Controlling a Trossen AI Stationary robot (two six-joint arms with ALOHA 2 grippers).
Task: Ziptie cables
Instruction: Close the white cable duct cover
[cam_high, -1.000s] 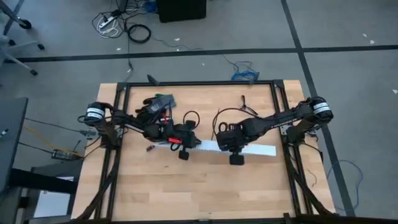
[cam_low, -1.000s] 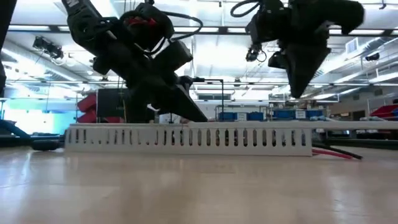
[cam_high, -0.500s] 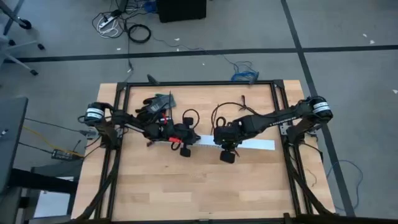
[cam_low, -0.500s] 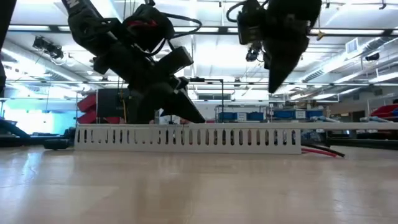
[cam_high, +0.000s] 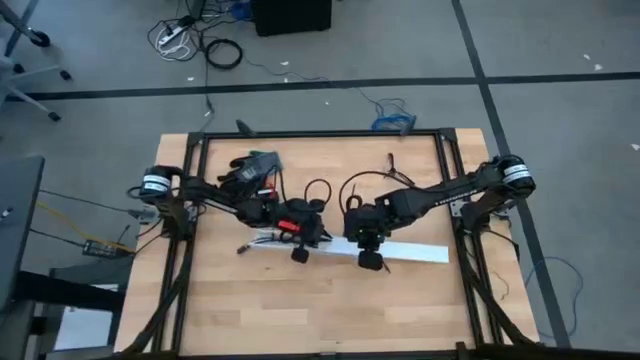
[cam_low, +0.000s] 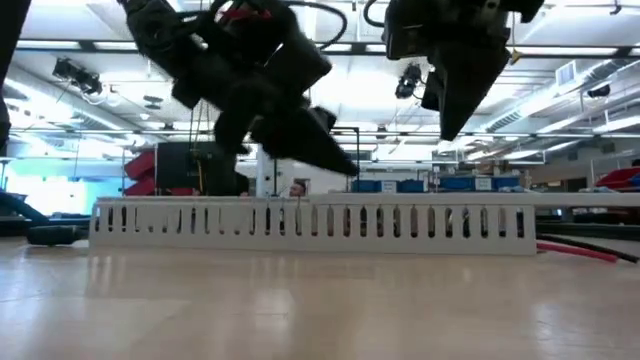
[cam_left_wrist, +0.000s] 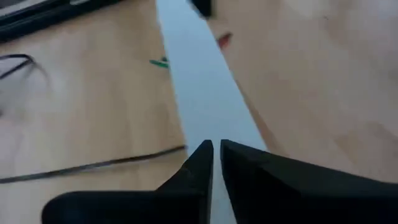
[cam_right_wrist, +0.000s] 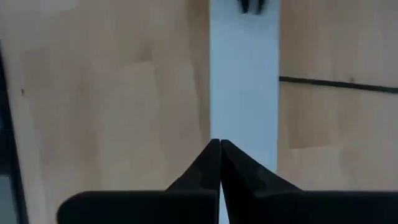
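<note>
Black fingers first: your left gripper (cam_left_wrist: 215, 144) has its 2 tips almost together with only a thin slit between them, holding nothing. It sits over the white channel (cam_left_wrist: 205, 93). Your right gripper (cam_right_wrist: 219, 142) has its tips pressed fully together, also holding nothing, and is centred over the same channel (cam_right_wrist: 244, 87).

The low view adds what the wrist views can't. Both grippers are off the table, the left gripper (cam_low: 345, 168) tilted with its tip just above the channel's (cam_low: 310, 222) top edge and the right gripper (cam_low: 447, 132) pointing down higher up. The high view puts the left gripper (cam_high: 318, 236) near the channel's (cam_high: 410, 251) middle and the right gripper (cam_high: 362, 243) just beside it.

A thin black strap that looks like the ziptie (cam_left_wrist: 93, 167) lies flat on the wood, one end touching the channel's edge. The right wrist view shows a similar thin black strip (cam_right_wrist: 339, 84) running off the channel's side. You can't make it out in the high or low view.

For the cables (cam_low: 580, 252), the low view shows a red wire and a dark one. They lie on the table (cam_low: 320, 310) behind the channel's right end.
</note>
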